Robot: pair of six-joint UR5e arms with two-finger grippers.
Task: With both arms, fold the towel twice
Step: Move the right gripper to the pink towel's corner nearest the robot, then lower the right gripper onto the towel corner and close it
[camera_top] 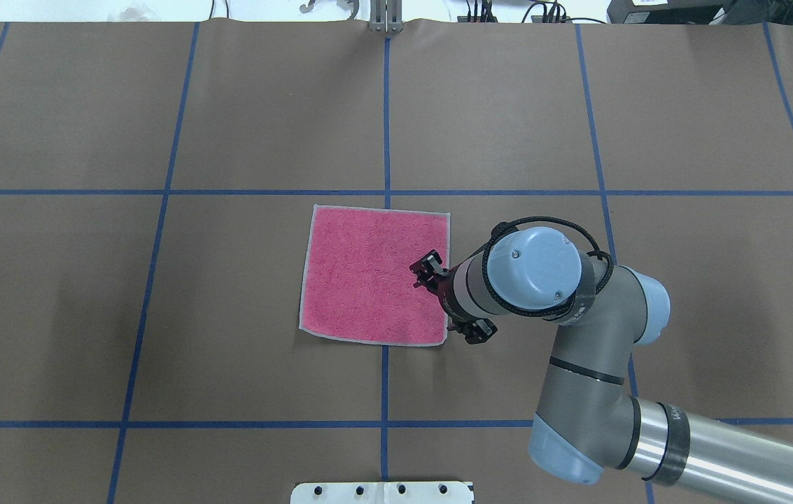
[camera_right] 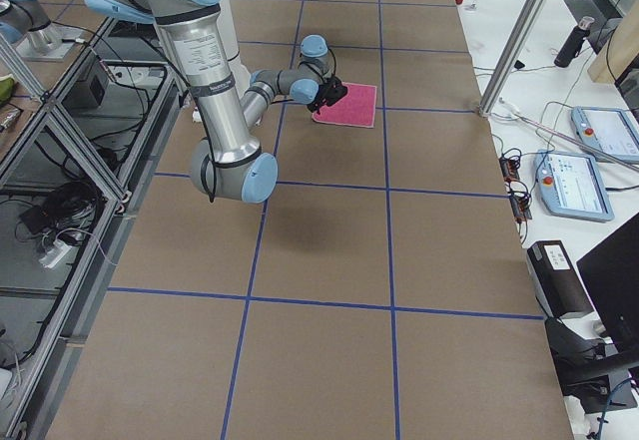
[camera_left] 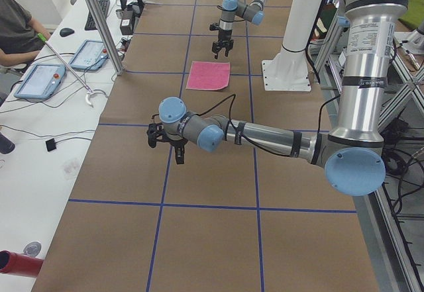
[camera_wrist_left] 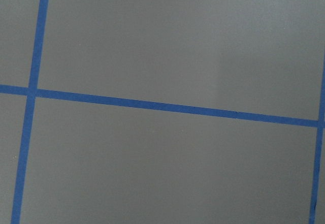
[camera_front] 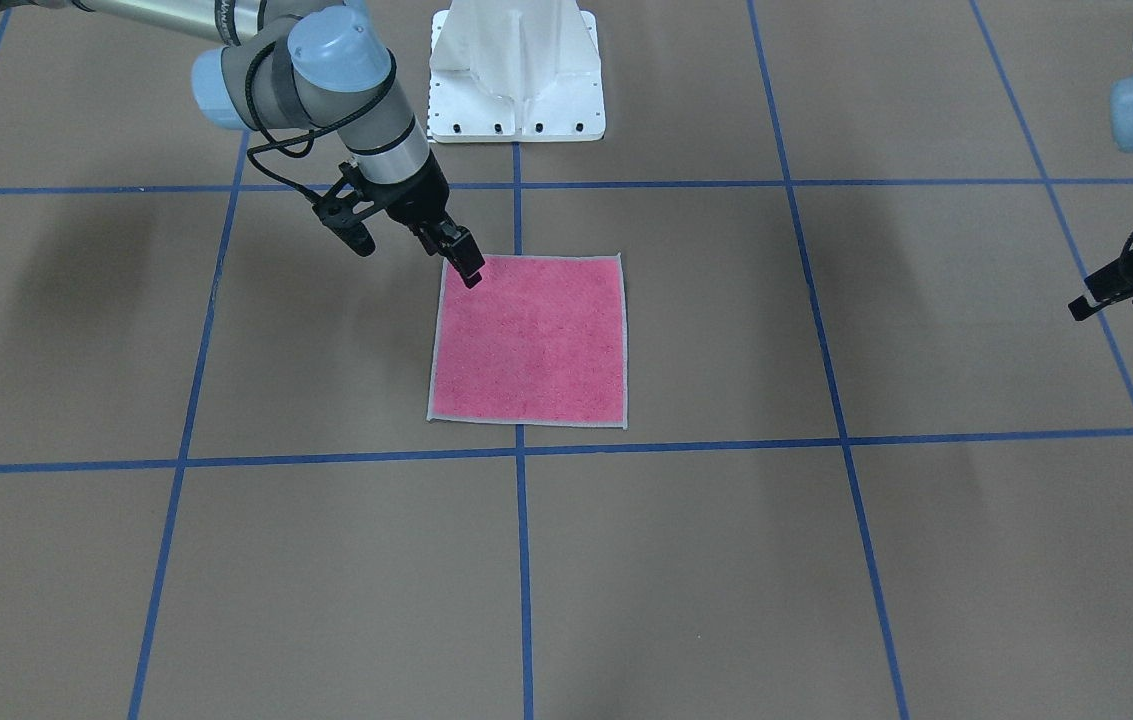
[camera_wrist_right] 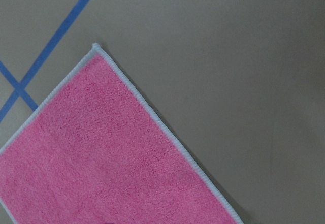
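The towel lies flat on the brown table, pink face up, with light grey edging; it also shows in the overhead view, the side views and the right wrist view. My right gripper hovers over the towel's corner nearest the robot on its right side; its jaws look open and empty. My left gripper hangs far off to the robot's left above bare table; it looks open and empty. The left wrist view shows only table and blue tape.
The white pedestal base stands just behind the towel on the robot's side. Blue tape lines grid the table. A side desk with tablets and a seated operator borders the far edge.
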